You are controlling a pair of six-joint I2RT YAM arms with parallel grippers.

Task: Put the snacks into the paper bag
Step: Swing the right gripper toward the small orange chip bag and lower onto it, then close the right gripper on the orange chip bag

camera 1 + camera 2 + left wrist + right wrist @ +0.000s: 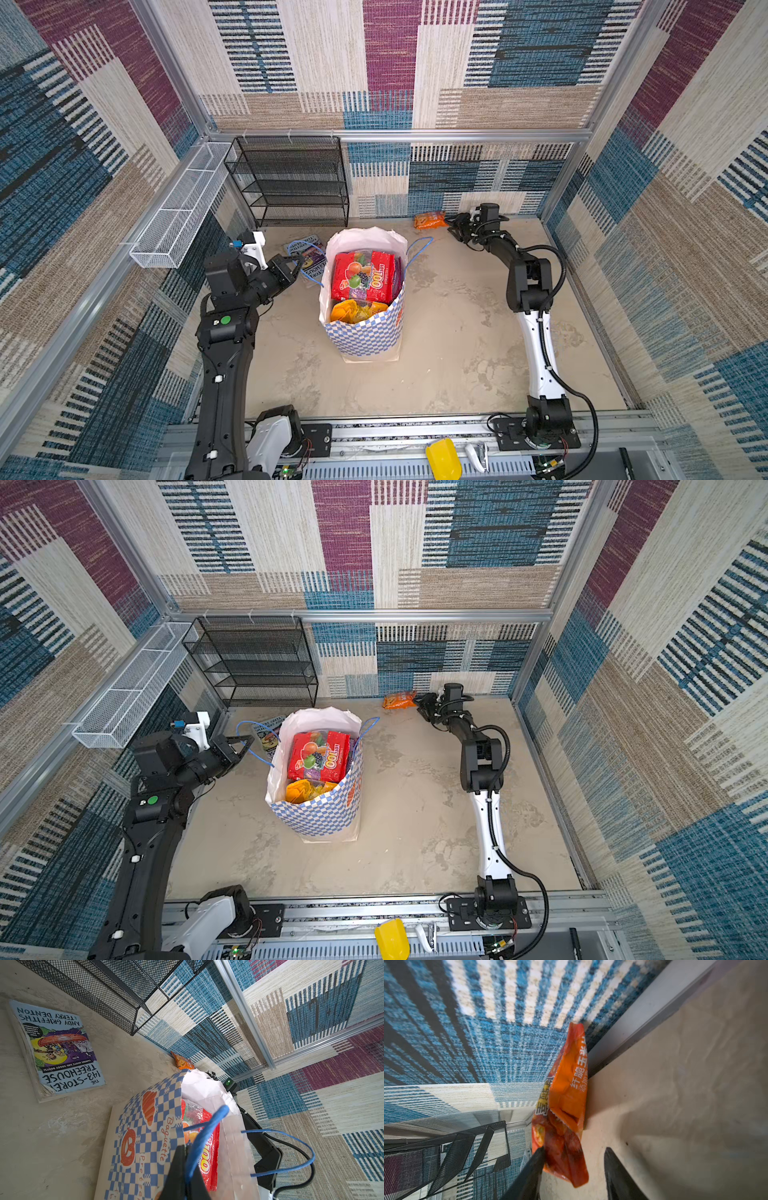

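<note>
The checked paper bag (pixel 365 336) (pixel 316 816) (pixel 135 1147) stands upright mid-table. A red fruit-print snack packet (pixel 363 276) (pixel 318 756) (pixel 207 1159) and a yellow one (pixel 353 311) (pixel 305 791) lie inside it. My left gripper (pixel 300 262) (pixel 249 742) (pixel 187 1155) is shut on the bag's blue cord handle (pixel 209 1126), at the bag's left side. An orange snack packet (pixel 430 219) (pixel 399 699) (pixel 566 1105) lies against the back wall. My right gripper (pixel 451 226) (pixel 419 702) (pixel 574 1149) straddles its near end, jaws apart; one finger (pixel 533 1167) touches the packet.
A blue-grey book (pixel 309 253) (pixel 60 1047) lies flat left of the bag, behind my left gripper. A black mesh shelf (pixel 291 183) stands at the back left, with a white mesh basket (pixel 178 208) on the left wall. The bag's other handle (pixel 419 245) hangs right.
</note>
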